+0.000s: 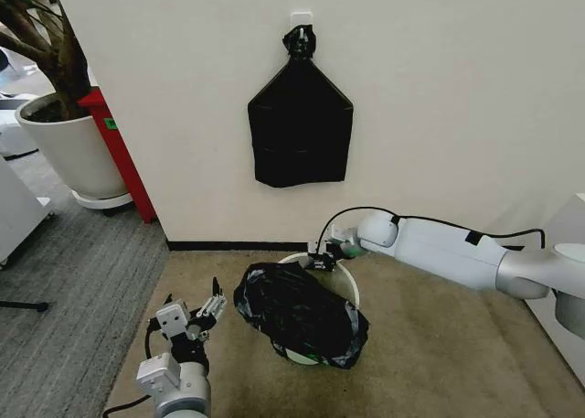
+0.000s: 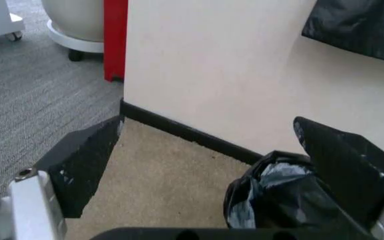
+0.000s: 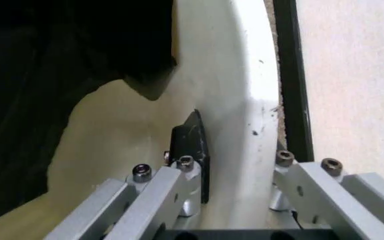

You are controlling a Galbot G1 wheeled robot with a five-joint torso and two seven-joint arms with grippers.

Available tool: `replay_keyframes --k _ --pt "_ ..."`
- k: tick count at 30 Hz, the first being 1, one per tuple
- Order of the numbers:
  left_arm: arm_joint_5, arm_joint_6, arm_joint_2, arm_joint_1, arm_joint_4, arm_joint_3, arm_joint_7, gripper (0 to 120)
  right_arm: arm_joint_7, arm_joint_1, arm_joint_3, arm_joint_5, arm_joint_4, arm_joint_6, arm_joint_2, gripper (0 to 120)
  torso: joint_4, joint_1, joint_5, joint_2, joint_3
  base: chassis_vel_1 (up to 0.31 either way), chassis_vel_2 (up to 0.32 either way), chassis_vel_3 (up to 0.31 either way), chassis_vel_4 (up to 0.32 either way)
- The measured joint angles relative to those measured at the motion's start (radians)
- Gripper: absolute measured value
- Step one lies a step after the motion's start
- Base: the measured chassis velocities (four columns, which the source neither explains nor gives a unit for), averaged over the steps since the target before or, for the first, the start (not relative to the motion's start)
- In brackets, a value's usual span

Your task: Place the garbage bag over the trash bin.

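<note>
Black crinkled bag (image 1: 300, 316) lies draped over the bin (image 1: 349, 284) on the tan floor, covering all but its far rim around one o'clock. Right gripper (image 1: 322, 257) straddles that rim at twelve, one finger (image 3: 193, 145) inside, clamping the wall. Left gripper (image 1: 212, 310) waits at nine o'clock, fingers spread wide, holding nothing.

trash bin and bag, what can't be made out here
- Trash bin body: head view, the garbage bag covers all but the far rim and a sliver below.
- Whether the bag's mouth is over the rim: hidden by its own folds.
- Right hand grip: right wrist view, it straddles the bin wall; contact unclear.
- Left hand, open: left wrist view, finger bases cut off by edges.
</note>
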Motion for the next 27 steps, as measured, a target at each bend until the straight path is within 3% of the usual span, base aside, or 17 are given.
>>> replay_keyframes --k 4,7,9,15,19,20,23,25,27 --pt "0.0 0.0 0.001 -0.002 0.003 0.002 0.0 100 -0.019 0.019 -0.01 0.02 -0.014 0.001 -0.002 7 0.0001 0.0 -0.0002 0.0 0.0 0.0 0.0 0.0 0.0" --pt "0.001 0.0 0.0 -0.001 0.006 0.007 0.001 100 -0.014 0.048 -0.041 0.138 -0.009 -0.022 -0.023 3 0.0002 0.0 -0.0002 0.0 0.0 0.0 0.0 0.0 0.0" --pt "0.001 0.0 -0.001 -0.003 0.008 0.009 0.001 100 0.05 0.067 -0.072 0.268 0.021 -0.041 -0.055 0 0.0002 0.0 -0.0003 0.0 0.0 0.0 0.0 0.0 0.0" --pt "0.001 -0.002 0.001 -0.008 0.011 0.009 0.001 100 0.202 0.085 -0.126 0.461 0.08 -0.048 -0.126 0 0.0002 0.0 -0.0002 0.0 0.0 0.0 0.0 0.0 0.0" --pt "0.001 -0.005 0.005 -0.012 0.016 0.009 0.001 100 0.373 0.071 -0.134 0.616 0.154 -0.048 -0.208 0 -0.0006 0.0 -0.0002 0.0 0.0 0.0 0.0 0.0 0.0" --pt "-0.001 -0.005 0.007 -0.016 0.024 0.011 0.0 100 0.554 0.038 -0.117 0.723 0.227 -0.06 -0.253 0 -0.0009 0.0 -0.0001 0.0 0.0 0.0 0.0 0.0 0.0" --pt "-0.003 -0.002 0.007 -0.035 0.035 0.02 0.001 100 0.834 -0.069 0.018 0.917 0.379 -0.157 -0.317 0 0.0 0.0 0.0001 0.0 0.0 0.0 0.0 0.0 0.0" --pt "-0.004 0.0 0.004 -0.04 0.038 0.025 0.001 100 0.908 -0.099 0.045 0.965 0.438 -0.186 -0.342 0 0.0002 0.0 -0.0002 0.0 0.0 0.0 0.0 0.0 0.0" --pt "-0.004 0.001 0.0 -0.044 0.045 0.029 0.002 100 1.079 -0.171 0.119 1.046 0.542 -0.271 -0.375 0 -0.0003 0.0 -0.0007 0.0 0.0 0.0 0.0 0.0 0.0"
